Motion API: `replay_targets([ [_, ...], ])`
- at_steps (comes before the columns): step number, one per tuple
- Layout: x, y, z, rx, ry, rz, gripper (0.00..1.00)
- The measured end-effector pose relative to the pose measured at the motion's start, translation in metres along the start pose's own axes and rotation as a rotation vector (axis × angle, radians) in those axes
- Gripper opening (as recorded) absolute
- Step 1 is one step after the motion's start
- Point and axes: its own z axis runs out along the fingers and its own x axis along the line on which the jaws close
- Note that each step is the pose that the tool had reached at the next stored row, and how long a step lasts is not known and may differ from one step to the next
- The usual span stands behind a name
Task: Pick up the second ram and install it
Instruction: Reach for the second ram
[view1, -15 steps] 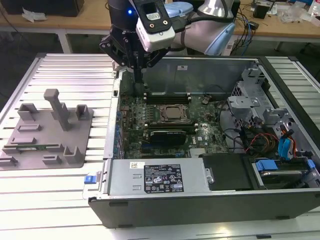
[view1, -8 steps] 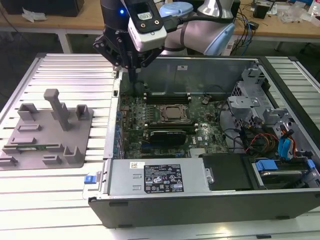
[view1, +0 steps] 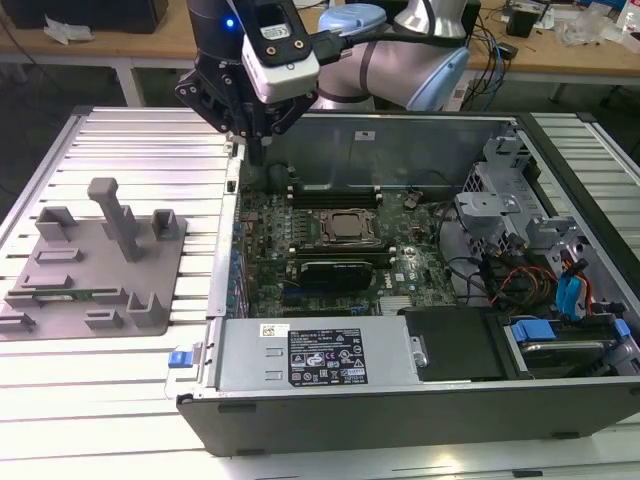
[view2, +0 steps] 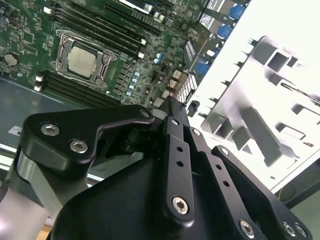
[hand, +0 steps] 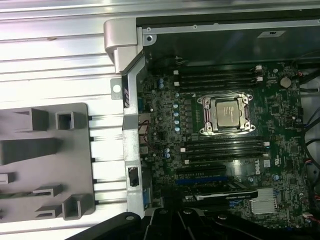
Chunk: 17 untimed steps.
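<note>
The second ram (view1: 90, 294) looks to be the thin greenish stick lying flat in a low slot near the front of the gray fixture (view1: 60, 268), though it is small in the exterior view and its chips cannot be made out. The fixture sits on the slatted aluminium table (view1: 150, 150), toward the exterior view's left, just beside the open computer case (view1: 400, 410). Nothing touches the stick.

The gripper (view1: 256, 148) hangs well apart from the stick, over the case's rear corner on the side nearest the fixture, just above the edge of the case wall. It is closed, and nothing can be made out in its grasp. In the second wrist view the gripper's (view2: 169, 111) black linkage points down toward the edge of the motherboard (view2: 165, 65).

Inside the case the green motherboard (view1: 420, 265) lies flat with the square silver processor (view1: 347, 227) in its socket near the middle. Long dark memory slots (view1: 335, 190) run along the far side of the processor, and more run along its near side. Further on the near side, the black expansion card (view1: 340, 268) stands in its slot. The first wrist view shows the same layout: processor (hand: 227, 112), slots on both sides, card (hand: 225, 194). The gray power supply (view1: 315, 355) lies along the front of the case.
</note>
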Motion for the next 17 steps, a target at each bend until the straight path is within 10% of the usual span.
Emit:
replay_targets([
  [17,0.0138,-0.0010,-0.0004,0.0000,0.0000,0.000,0.08],
])
